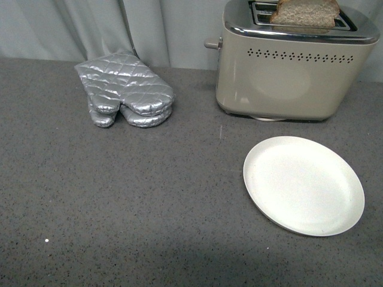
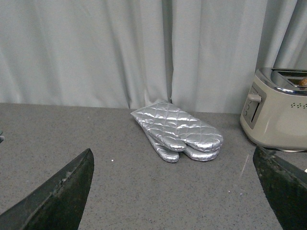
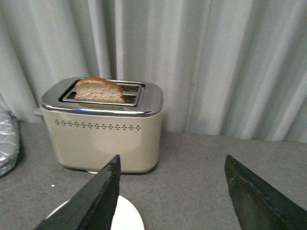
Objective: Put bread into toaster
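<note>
The beige toaster [image 1: 287, 75] stands at the back right of the grey counter. The bread [image 1: 305, 12], tan with a brown crust, stands upright in a slot of its chrome top, its upper part sticking out. The right wrist view shows the toaster [image 3: 103, 136] and the bread [image 3: 98, 91] in the slot. The left wrist view shows the toaster's lever end [image 2: 280, 115]. My left gripper [image 2: 175, 165] is open and empty over bare counter. My right gripper [image 3: 172, 165] is open and empty, back from the toaster. Neither arm shows in the front view.
A round white plate [image 1: 303, 184] lies empty in front of the toaster; its edge shows in the right wrist view [image 3: 127, 215]. A silver quilted oven mitt [image 1: 125, 89] lies at the back left, also in the left wrist view [image 2: 180, 130]. Grey curtains hang behind the counter.
</note>
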Robot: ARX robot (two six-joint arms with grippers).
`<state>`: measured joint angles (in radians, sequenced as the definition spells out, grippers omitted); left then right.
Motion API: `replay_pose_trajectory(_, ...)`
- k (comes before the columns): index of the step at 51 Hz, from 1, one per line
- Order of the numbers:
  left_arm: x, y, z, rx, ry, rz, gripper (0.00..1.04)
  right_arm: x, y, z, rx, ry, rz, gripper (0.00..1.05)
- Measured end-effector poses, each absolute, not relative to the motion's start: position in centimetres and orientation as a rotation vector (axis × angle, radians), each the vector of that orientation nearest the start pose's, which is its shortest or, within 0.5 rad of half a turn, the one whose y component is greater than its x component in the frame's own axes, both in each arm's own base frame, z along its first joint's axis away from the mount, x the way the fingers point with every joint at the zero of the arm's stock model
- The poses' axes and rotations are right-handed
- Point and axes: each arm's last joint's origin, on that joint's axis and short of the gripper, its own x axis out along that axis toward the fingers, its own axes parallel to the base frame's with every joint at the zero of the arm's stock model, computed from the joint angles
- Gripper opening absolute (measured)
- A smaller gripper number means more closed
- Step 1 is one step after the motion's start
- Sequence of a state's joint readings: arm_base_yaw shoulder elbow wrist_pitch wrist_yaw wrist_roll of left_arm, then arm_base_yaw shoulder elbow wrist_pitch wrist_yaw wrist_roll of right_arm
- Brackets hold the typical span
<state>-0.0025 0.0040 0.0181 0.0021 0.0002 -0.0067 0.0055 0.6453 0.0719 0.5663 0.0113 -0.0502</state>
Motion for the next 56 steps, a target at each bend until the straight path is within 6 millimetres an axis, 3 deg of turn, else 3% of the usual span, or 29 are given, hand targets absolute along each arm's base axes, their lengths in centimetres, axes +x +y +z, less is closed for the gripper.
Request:
replay_pose_trajectory(6,9.7,0.0,17.0,-0.007,-0.016,-0.002,0.98,13.9,0.1,17.7,-0.024,0.007,0.003,0.42)
replay_pose_trajectory(14,9.7,0.0,17.0,-0.007,-0.016,-0.003,0.98,13.0,0.0,16.6,-0.011,0.002,0.000,0.05)
replay_pose_trajectory(16,9.7,0.0,17.0,-0.006,-0.016,-0.003,0.98,12.9,0.0,16.6,-0.013,0.004,0.000,0.00)
replay_pose_trajectory(56,9.7,0.0,17.0,-0.007,-0.016,-0.003,0.98,10.9,0.0,16.8,-0.010,-0.009,0.001,0.00)
